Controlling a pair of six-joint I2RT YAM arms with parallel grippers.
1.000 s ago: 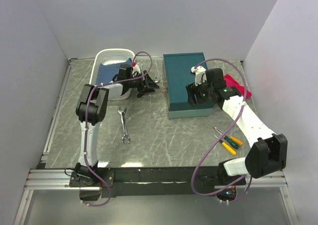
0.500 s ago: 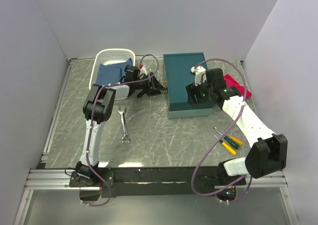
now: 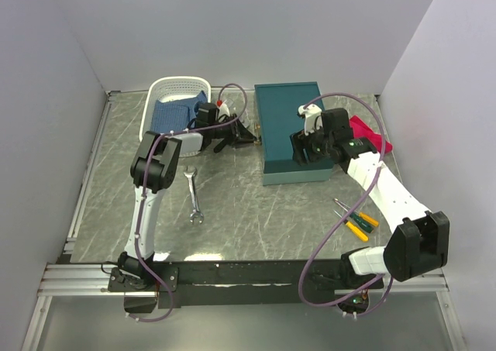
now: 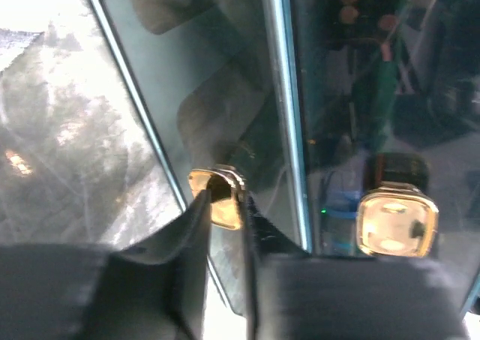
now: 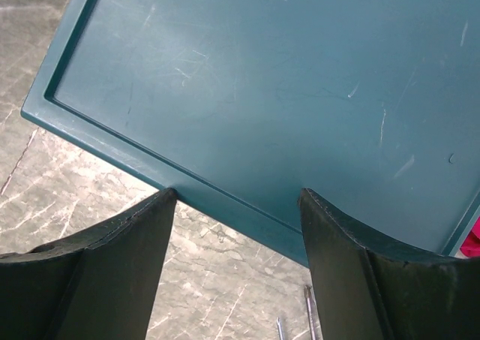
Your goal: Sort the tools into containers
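The teal box (image 3: 288,126) stands shut at the back right. My left gripper (image 3: 249,134) is at its left side, its jaws closed narrowly on a brass latch (image 4: 219,199) of the box wall (image 4: 330,92); a second brass latch (image 4: 396,224) is beside it. My right gripper (image 3: 304,149) is open and empty above the lid (image 5: 285,77), near its front edge, the jaws (image 5: 236,194) wide apart. A silver spanner (image 3: 194,196) lies on the table left of centre. Yellow- and green-handled screwdrivers (image 3: 356,219) lie at the front right. A dark-handled tool lies by my left gripper, between the basket and the box.
A white basket (image 3: 160,87) with a blue cloth (image 3: 169,115) stands at the back left. A red cloth (image 3: 372,134) lies right of the box. Screwdriver tips (image 5: 309,314) show below the lid's edge. Walls close the table on three sides.
My left gripper has moved right, up to the box's left side, and its elbow has swung right. My right arm has barely shifted.
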